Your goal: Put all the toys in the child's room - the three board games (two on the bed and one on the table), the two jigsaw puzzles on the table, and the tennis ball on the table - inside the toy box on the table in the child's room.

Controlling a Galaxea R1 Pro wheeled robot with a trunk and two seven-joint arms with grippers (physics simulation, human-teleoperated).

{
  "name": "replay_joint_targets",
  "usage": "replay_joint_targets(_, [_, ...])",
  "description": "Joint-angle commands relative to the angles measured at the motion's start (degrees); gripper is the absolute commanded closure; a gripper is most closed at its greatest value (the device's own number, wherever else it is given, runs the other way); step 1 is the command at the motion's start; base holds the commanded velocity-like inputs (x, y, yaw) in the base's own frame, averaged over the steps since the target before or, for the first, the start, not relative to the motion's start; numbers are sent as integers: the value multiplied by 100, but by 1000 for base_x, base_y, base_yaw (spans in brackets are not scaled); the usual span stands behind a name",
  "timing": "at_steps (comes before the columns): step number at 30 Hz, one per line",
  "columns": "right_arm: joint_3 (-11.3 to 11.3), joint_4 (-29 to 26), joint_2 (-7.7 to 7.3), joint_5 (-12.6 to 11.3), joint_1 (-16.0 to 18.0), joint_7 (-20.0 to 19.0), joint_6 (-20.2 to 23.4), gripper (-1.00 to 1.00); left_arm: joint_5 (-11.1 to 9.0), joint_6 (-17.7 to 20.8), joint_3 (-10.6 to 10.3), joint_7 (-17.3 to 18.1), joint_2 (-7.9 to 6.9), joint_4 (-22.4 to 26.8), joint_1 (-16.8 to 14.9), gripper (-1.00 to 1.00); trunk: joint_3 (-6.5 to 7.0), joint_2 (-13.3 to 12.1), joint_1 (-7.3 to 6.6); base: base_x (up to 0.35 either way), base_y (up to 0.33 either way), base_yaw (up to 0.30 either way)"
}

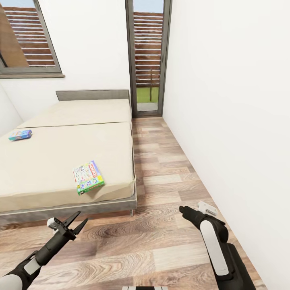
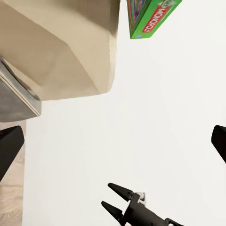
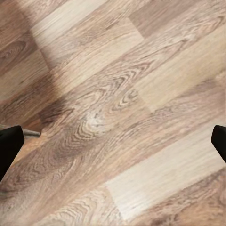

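Both jaws open, near bed [image 1: 60,161]

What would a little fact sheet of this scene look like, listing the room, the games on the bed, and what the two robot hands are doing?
Room: white walls, wood-plank floor, window, tall glass door
Bed: cream two-part mattress, dark grey frame
Green board game: flat on the mattress, near the bed's front corner
Teal-blue board game: flat on the mattress, further back, towards the left side
Left end effector: open, empty, in front of the bed's foot
Right end effector: over bare floor, holding nothing, fingers spread in the wrist view
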State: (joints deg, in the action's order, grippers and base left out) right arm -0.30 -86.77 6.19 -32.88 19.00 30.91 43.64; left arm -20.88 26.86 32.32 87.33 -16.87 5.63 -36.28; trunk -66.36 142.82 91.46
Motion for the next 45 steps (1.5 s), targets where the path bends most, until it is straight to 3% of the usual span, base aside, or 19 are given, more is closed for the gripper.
replay_joint_targets(1, [-7, -28, 1, -61, 3, 52, 17, -100, -38, 60, -43, 19, -29, -2, -2, -100, -5, 2, -1, 0, 0, 0])
replay_joint_targets(10, [-156, -113, -3, -65, -2, 18, 7, -100, -39, 67, -40, 3, -195, -1, -2, -100, -5, 2, -1, 0, 0, 0])
replay_joint_targets(40, [-125, -330, 28, -68, -2, -80, 39, -100, -54, 80, -30, -45, -258, -1, -8, -100, -5, 2, -1, 0, 0, 0])
replay_joint_targets(45, [-126, -322, 17, -69, -2, -84, 39, -100, -63, 87, -13, -27, -337, -1, -8, -100, -5, 2, -1, 0, 0, 0])
